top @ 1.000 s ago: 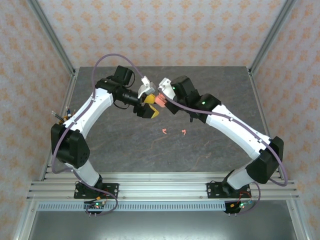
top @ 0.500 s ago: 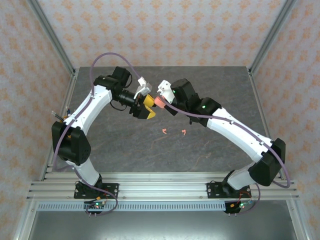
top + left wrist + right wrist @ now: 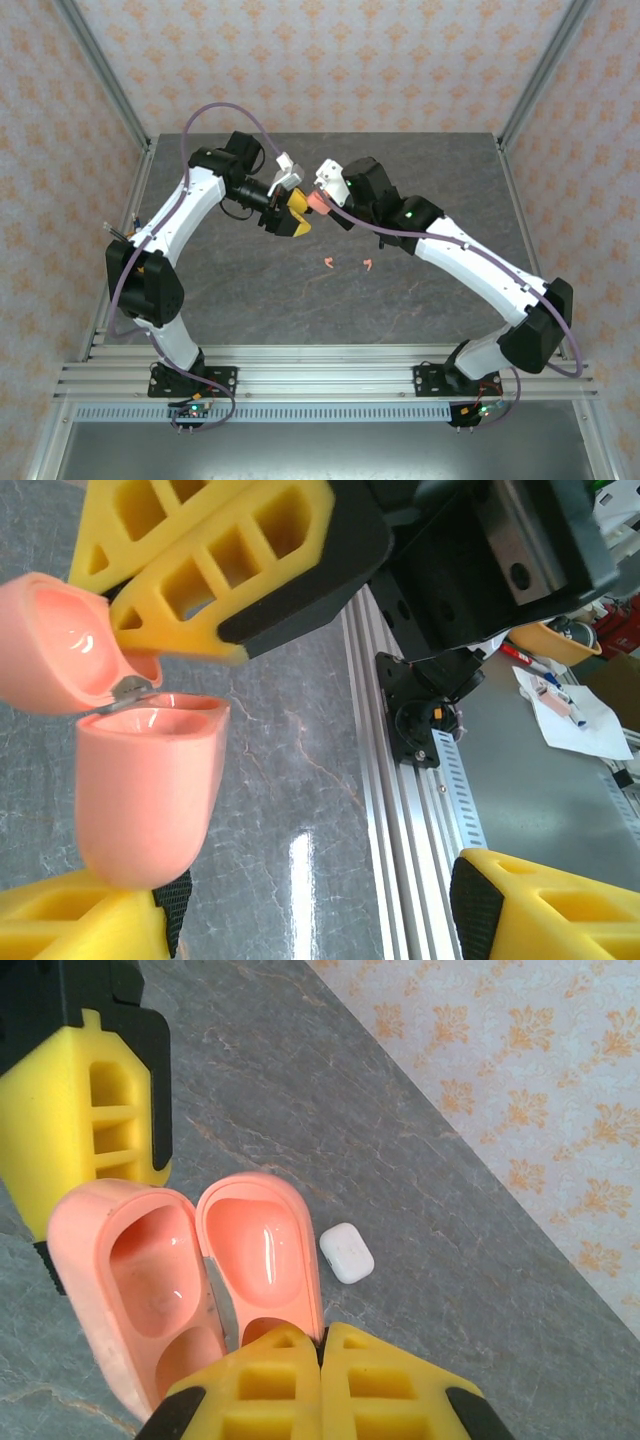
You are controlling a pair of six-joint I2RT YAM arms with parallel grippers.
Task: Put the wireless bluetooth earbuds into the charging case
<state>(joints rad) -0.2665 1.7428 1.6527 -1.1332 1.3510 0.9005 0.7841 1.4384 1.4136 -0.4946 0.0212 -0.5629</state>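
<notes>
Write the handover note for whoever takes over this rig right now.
Left gripper: open, one finger beside the case body, gripping nothing.
Right gripper: shut on the coral-pink charging case, held up with its lid open and both halves empty.
Two coral-pink earbuds lie loose on the table. A white charging case sits closed on it.
Done: pink case is open.
Left: pick up both pink earbuds and seat them in it.

- The open case point(image 3: 316, 203) is above the middle of the table point(image 3: 430, 160).
- 2 earbuds point(image 3: 328, 262) point(image 3: 367, 264) lie side by side on the table, in front of it.
- A closed case point(image 3: 346, 1252) lies on the table nearby.
</notes>
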